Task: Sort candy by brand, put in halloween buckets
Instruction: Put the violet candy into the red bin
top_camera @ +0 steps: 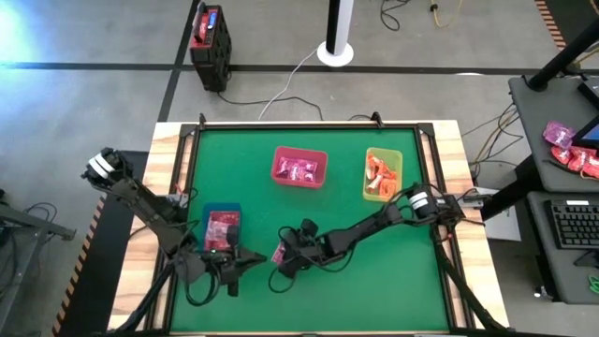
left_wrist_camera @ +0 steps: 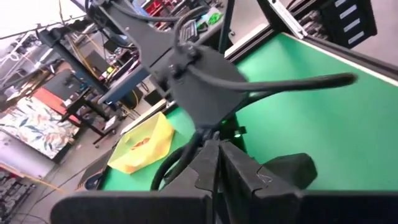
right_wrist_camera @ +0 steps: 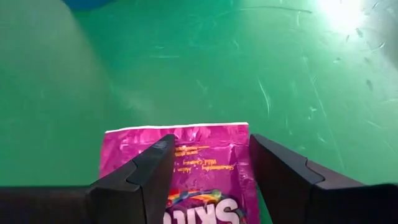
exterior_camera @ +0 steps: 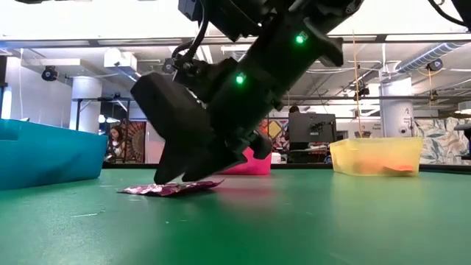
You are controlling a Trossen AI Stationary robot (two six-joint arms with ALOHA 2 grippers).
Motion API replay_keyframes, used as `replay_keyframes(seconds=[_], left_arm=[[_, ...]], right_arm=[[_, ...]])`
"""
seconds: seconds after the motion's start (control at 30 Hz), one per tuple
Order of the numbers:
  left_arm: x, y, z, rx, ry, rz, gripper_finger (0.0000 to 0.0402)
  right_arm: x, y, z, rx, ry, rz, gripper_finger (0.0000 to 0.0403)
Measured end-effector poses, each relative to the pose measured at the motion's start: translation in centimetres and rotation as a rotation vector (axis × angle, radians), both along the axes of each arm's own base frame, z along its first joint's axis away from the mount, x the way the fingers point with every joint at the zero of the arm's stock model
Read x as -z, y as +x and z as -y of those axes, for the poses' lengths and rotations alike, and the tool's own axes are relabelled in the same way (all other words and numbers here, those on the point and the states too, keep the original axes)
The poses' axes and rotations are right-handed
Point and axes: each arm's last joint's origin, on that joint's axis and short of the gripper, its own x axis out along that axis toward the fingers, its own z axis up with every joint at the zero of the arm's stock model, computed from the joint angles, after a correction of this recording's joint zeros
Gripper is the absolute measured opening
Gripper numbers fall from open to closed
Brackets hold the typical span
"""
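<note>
A magenta candy packet [right_wrist_camera: 208,137] with white print lies flat on the green table [top_camera: 374,281], also visible in the low view as the packet [exterior_camera: 173,188]. My right gripper [right_wrist_camera: 211,146] is open, low over it, one finger at each of its sides. It shows in the high view as the right gripper [top_camera: 283,257]. My left gripper [top_camera: 245,263] is shut, just right of the blue bin [top_camera: 222,227], which holds a pink packet. The pink bin [top_camera: 299,167] holds pink packets. The lime bin [top_camera: 383,174] holds red and orange ones. My right gripper comes at the magenta packet from above, slanting, with one open finger [right_wrist_camera: 152,168] over its one side and the other finger [right_wrist_camera: 283,174] beside its other side. The packet lies flat on the table. I cannot tell whether the fingertips touch it.
The black table frame [top_camera: 309,124] borders the mat. The two grippers stand close together near the table's near edge. A black-and-red box [top_camera: 210,37] sits on the floor beyond the table. More candy [top_camera: 571,150] lies on a side desk at the right.
</note>
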Motion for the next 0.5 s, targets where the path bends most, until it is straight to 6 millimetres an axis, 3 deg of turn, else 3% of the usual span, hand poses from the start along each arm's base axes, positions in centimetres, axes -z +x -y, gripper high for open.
replay_keyframes(seconds=[0.27,0.5], left_arm=[[0.3,0.7,-0.9,0.015,-0.002,-0.02,0.0],[0.5,0.8,-1.1,0.03,-0.035,-0.028,0.0]], right_arm=[[-0.1,0.0,0.0,-0.008,-0.021,-0.002,0.0205],[-2.4,-0.5,0.2,-0.03,-0.076,-0.002,0.0265]])
